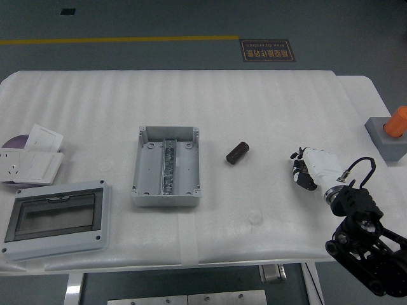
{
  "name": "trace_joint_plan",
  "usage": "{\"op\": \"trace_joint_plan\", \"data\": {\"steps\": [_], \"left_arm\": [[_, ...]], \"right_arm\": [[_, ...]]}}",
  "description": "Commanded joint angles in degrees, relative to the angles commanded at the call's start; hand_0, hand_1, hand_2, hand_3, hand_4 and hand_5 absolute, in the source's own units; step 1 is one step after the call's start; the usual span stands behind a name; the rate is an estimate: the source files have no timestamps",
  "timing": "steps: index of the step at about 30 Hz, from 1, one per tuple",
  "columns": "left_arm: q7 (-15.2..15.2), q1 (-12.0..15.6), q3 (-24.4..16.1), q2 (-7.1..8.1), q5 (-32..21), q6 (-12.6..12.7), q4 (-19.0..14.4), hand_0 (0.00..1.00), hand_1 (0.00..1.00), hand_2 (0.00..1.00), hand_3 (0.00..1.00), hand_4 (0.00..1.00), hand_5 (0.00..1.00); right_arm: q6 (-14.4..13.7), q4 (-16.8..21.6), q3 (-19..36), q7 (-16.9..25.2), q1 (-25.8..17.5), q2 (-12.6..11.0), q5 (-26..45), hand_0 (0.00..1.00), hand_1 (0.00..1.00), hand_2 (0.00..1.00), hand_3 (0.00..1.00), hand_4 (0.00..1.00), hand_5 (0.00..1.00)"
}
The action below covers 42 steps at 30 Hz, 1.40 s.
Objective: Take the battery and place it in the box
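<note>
A small black cylindrical battery (pixel 237 153) lies on the white table, right of centre. An open grey box (pixel 166 166) with a metal rail down its middle stands to its left. My right hand (pixel 308 169) hovers low over the table well to the right of the battery, apart from it, fingers curled and holding nothing. My left arm is out of view.
A grey lid with a clear window (pixel 56 218) lies at the front left. A white socket plate and cards (pixel 30 159) sit at the left edge. A grey block with an orange button (pixel 390 132) stands at the right edge.
</note>
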Motion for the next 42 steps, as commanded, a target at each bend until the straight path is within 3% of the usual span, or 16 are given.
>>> {"op": "trace_joint_plan", "data": {"steps": [7, 14, 20, 28, 33, 34, 35, 42], "left_arm": [[-0.40, 0.01, 0.04, -0.02, 0.14, 0.06, 0.05, 0.658, 0.682, 0.602, 0.613, 0.667, 0.563], [-0.63, -0.03, -0.09, -0.03, 0.33, 0.21, 0.07, 0.658, 0.682, 0.603, 0.614, 0.668, 0.569], [-0.18, -0.01, -1.31, -0.01, 1.54, 0.18, 0.04, 0.658, 0.682, 0.603, 0.611, 0.667, 0.573], [0.51, 0.01, -2.70, 0.08, 3.15, 0.24, -0.07, 0.659, 0.683, 0.602, 0.611, 0.667, 0.576], [0.70, -0.01, -3.45, 0.20, 4.09, 0.32, -0.14, 0.659, 0.683, 0.602, 0.611, 0.667, 0.576], [0.71, -0.03, -3.54, 0.23, 4.20, 0.34, -0.14, 0.658, 0.682, 0.601, 0.610, 0.666, 0.576], [0.73, -0.06, -3.65, 0.25, 4.32, 0.36, -0.15, 0.658, 0.682, 0.601, 0.610, 0.666, 0.576], [0.56, -0.07, -3.81, 0.27, 4.70, 0.55, -0.22, 0.658, 0.682, 0.601, 0.606, 0.666, 0.575]], "right_arm": [[-0.32, 0.49, -0.12, 0.51, 0.03, -0.08, 0.10, 0.388, 0.656, 0.697, 0.682, 0.070, 0.002], [-1.26, 4.48, -0.03, 2.11, 0.67, -0.70, 3.53, 0.376, 0.650, 0.685, 0.657, 0.027, 0.002], [-4.89, 9.87, -2.48, 6.50, 3.79, -0.53, 11.31, 0.374, 0.650, 0.685, 0.658, 0.049, 0.002], [-9.54, 13.14, -9.12, 15.15, 9.95, 2.62, 24.74, 0.378, 0.651, 0.687, 0.664, 0.042, 0.002], [-8.35, 14.16, -14.67, 20.48, 14.41, 4.01, 34.74, 0.378, 0.651, 0.687, 0.664, 0.042, 0.002], [-8.10, 14.14, -15.67, 21.20, 15.13, 4.20, 36.54, 0.462, 0.655, 0.685, 0.683, 0.063, 0.002], [-7.78, 14.00, -16.80, 21.89, 15.95, 4.43, 38.54, 0.462, 0.655, 0.685, 0.683, 0.063, 0.002], [-3.69, 11.57, -22.14, 22.07, 20.59, 5.91, 46.98, 0.514, 0.656, 0.686, 0.692, 0.068, 0.002]]}}
